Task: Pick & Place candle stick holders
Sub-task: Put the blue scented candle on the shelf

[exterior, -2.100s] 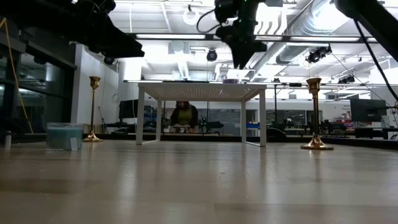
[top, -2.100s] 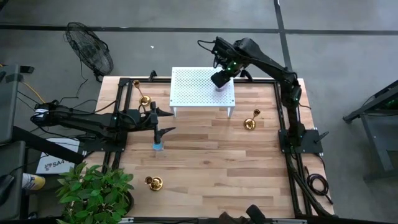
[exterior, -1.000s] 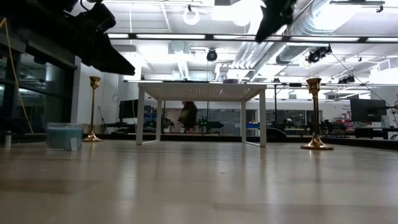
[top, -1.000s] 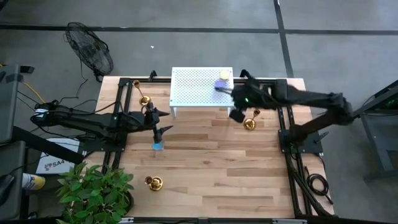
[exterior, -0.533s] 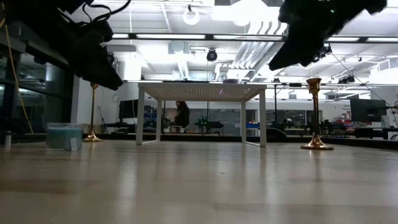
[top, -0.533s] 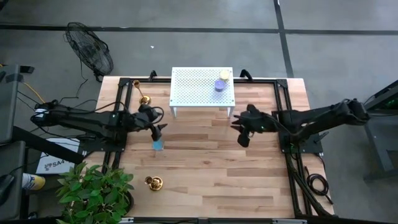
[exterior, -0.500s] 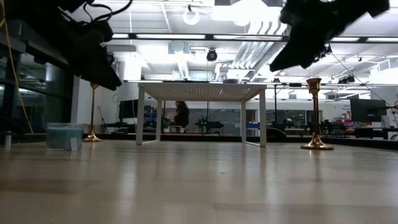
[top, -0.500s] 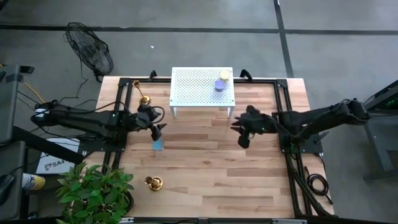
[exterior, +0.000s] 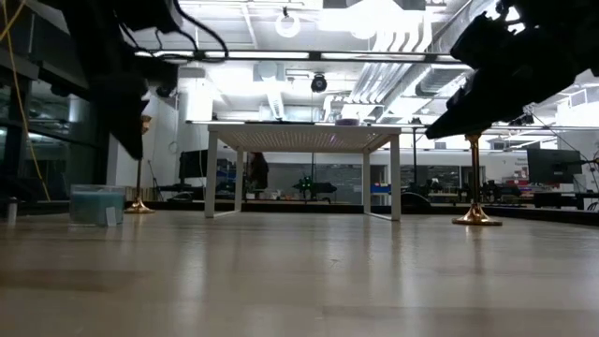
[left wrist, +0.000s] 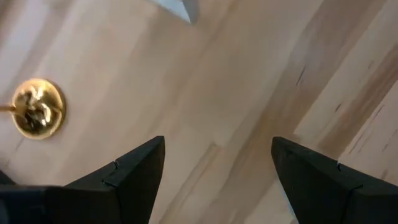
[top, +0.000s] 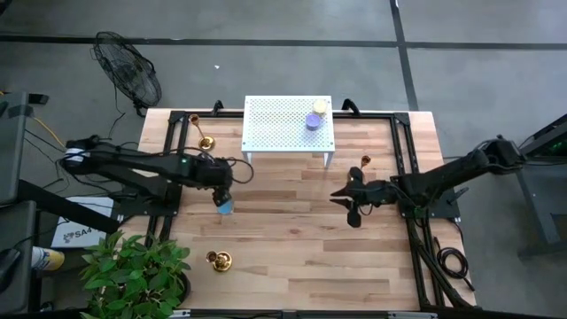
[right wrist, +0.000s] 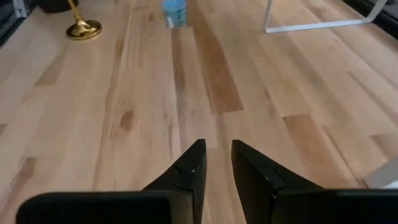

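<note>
**Three gold holders wait while both arms hang empty**

The candle stick holders stand apart on the wooden surface (top: 292,230): one (top: 205,141) at the back left, one (top: 219,260) at the front left, one (top: 363,162) beside the white rack (top: 283,124). None is held. The left gripper (top: 221,197) hangs over the blue candle (top: 225,207), jaws spread wide, likely ready to grab. The right gripper (top: 353,213) floats mid-surface, jaws almost together, pinching nothing.

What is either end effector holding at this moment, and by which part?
Nothing is held. The left end effector is open near the blue candle, and the right end effector has only a narrow empty gap between its fingers.
</note>
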`<state>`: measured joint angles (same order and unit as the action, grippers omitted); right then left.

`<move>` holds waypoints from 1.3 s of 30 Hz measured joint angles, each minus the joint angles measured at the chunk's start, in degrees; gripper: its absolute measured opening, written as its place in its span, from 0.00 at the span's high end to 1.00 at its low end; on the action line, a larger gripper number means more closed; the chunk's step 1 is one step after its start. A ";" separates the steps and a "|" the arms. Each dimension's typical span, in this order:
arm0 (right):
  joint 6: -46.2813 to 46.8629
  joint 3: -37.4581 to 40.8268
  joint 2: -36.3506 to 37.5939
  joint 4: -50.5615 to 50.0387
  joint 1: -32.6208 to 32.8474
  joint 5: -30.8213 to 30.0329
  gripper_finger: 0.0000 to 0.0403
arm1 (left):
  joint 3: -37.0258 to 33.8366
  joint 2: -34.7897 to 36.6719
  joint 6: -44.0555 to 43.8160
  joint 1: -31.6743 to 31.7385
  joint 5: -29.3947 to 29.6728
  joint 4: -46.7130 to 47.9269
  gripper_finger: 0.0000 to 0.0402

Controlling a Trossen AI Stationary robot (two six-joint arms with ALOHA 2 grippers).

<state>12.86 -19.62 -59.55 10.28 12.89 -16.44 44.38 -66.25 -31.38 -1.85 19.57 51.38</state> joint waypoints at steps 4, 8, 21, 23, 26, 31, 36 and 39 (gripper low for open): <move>-0.21 -0.02 0.00 0.36 1.65 -0.09 0.82 | -0.01 -4.45 -0.79 0.00 -2.73 -0.42 0.28; -0.45 -0.02 -0.01 0.32 2.77 -0.51 0.82 | -0.02 -6.78 -4.48 0.00 -7.50 -1.08 0.28; -1.22 -0.02 -0.04 -0.33 4.19 -2.96 0.82 | -0.02 -6.92 0.50 -0.04 -9.82 1.20 0.28; -1.20 -0.04 -0.04 -0.60 4.19 -2.96 0.82 | -0.02 -6.92 2.85 -0.04 -10.07 1.26 0.28; -1.20 -0.04 -0.05 -0.61 4.14 -2.94 0.82 | -0.02 -6.92 6.55 -0.04 -10.06 2.06 0.28; -1.16 -0.04 -0.07 -0.89 4.14 -2.93 0.82 | -0.04 -6.92 10.69 -0.04 -10.06 4.85 0.28; -1.11 -0.04 -0.05 -0.85 4.14 -3.13 0.82 | -0.04 -6.92 10.35 -0.04 -12.07 6.88 0.28; -0.82 -0.04 -0.06 -0.83 4.14 -4.35 0.82 | -0.04 -6.91 10.73 -0.04 -13.90 7.85 0.28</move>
<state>12.05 -19.66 -59.61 9.45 17.04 -20.79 44.34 -73.16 -20.64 -1.89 5.67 59.22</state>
